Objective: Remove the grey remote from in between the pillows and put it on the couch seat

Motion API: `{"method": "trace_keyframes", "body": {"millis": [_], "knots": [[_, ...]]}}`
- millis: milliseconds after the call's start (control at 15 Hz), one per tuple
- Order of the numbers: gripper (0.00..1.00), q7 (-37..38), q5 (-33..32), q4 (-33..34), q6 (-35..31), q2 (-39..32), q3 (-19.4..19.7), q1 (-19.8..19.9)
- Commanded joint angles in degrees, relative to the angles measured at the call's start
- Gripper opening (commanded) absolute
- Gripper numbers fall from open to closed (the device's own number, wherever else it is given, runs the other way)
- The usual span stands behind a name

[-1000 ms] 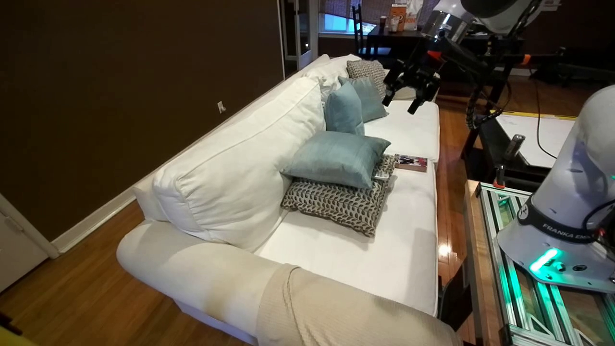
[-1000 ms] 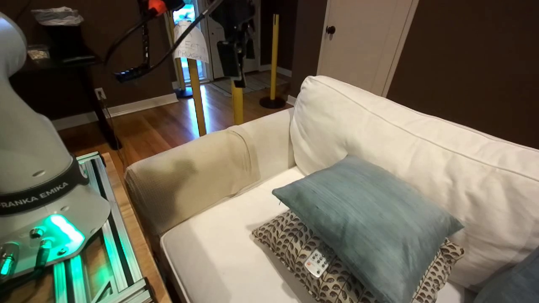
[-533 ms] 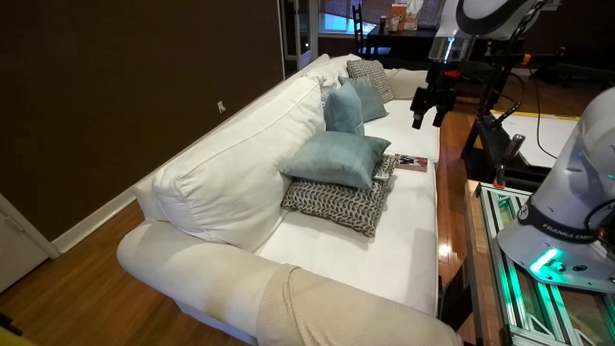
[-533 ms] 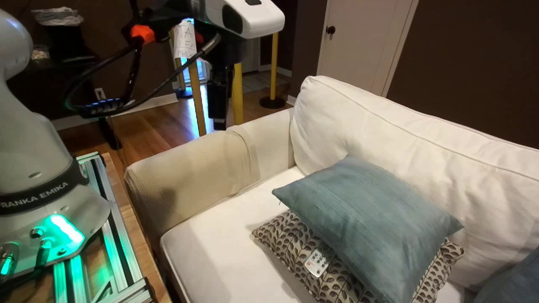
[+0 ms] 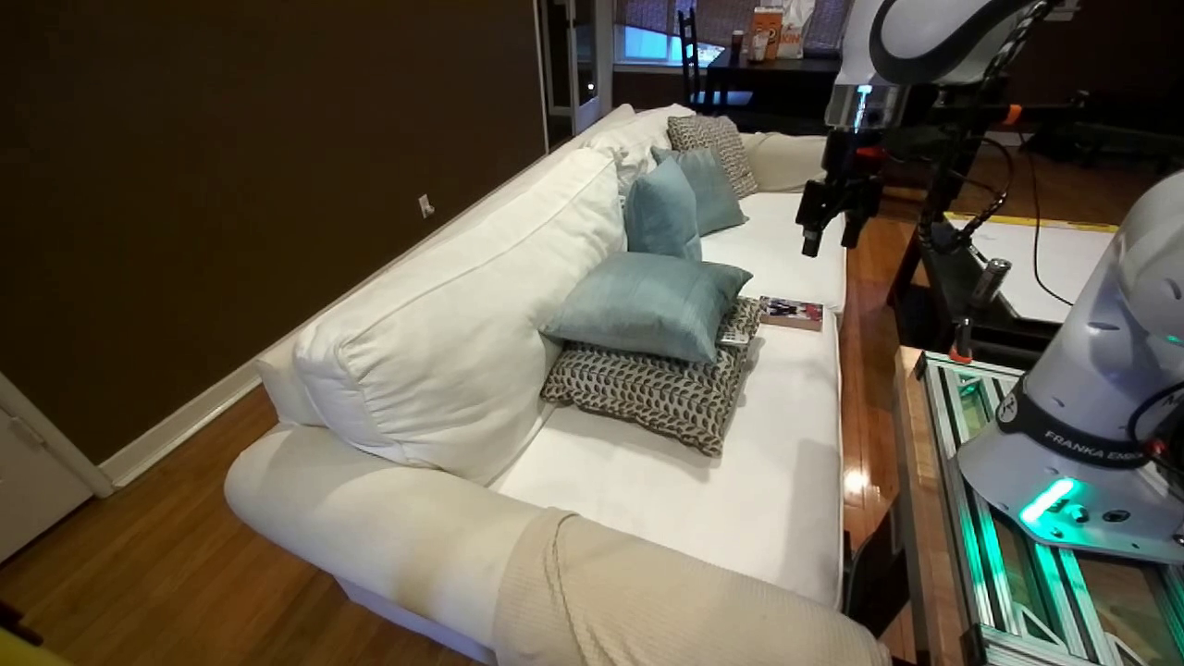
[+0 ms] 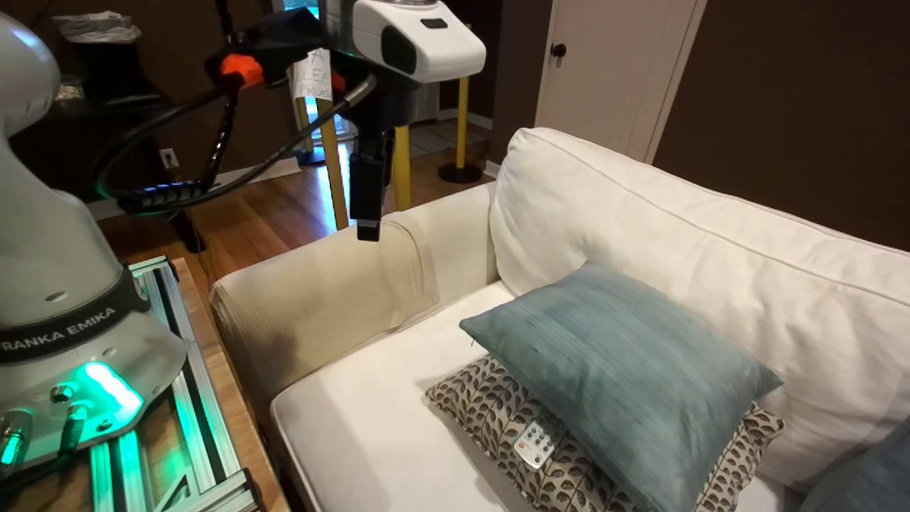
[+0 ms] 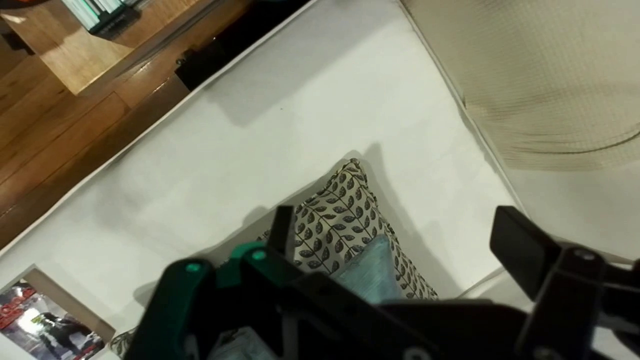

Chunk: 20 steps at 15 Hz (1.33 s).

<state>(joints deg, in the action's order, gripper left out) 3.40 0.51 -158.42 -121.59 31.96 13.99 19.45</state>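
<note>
The grey remote (image 5: 733, 339) (image 6: 535, 444) lies on the patterned pillow (image 5: 638, 398) (image 6: 483, 398) at the edge of the teal pillow (image 5: 647, 301) (image 6: 625, 384), which rests on top and may cover the remote's far end. Both pillows lie on the white couch seat (image 5: 666, 518) (image 6: 370, 434). My gripper (image 5: 831, 244) (image 6: 368, 231) is open and empty, pointing down, high above the couch and apart from the pillows. In the wrist view, the patterned pillow (image 7: 335, 225) and a teal corner (image 7: 372, 272) show between the open fingers (image 7: 395, 225); the remote is hidden there.
A book or boxed item (image 5: 792, 312) (image 7: 47, 320) lies on the seat beside the pillows. The couch back (image 5: 462, 305) and beige-covered arm (image 6: 334, 306) border the seat. More teal pillows (image 5: 661, 208) lean farther along. The robot's table (image 5: 916, 499) stands alongside the couch.
My gripper has swung from a tilted pose to pointing straight down and has come lower. In the last half second it moved only slightly downward. The remote and pillows have not moved.
</note>
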Motion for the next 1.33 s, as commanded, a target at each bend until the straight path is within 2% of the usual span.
{"method": "trace_keyframes", "body": {"millis": [0, 67, 267, 400, 667, 733, 1000, 1133, 1267], "knots": [[1.0, -3.7, -1.9, 1.8, 0.0, -4.6, 0.7, -0.3], [1.0, -6.9, -2.8, 2.3, -0.6, -6.5, 1.4, -0.8], [1.0, -15.6, -5.7, 2.0, -11.0, -12.2, 3.3, -1.4], [1.0, -20.8, -5.8, 2.4, -16.9, -16.8, 5.2, -1.6], [1.0, -29.8, -4.2, 4.2, -23.6, -25.2, 8.1, -1.6], [1.0, -30.0, -4.4, 4.8, -25.9, -27.6, 8.4, -1.0], [1.0, -34.4, -0.3, 7.4, -33.6, -35.6, 9.5, 0.0], [1.0, -36.2, 3.8, 8.7, -39.1, -39.3, 8.7, 1.3], [1.0, -40.0, 10.2, 10.4, -41.9, -43.0, 7.8, 2.0]]}}
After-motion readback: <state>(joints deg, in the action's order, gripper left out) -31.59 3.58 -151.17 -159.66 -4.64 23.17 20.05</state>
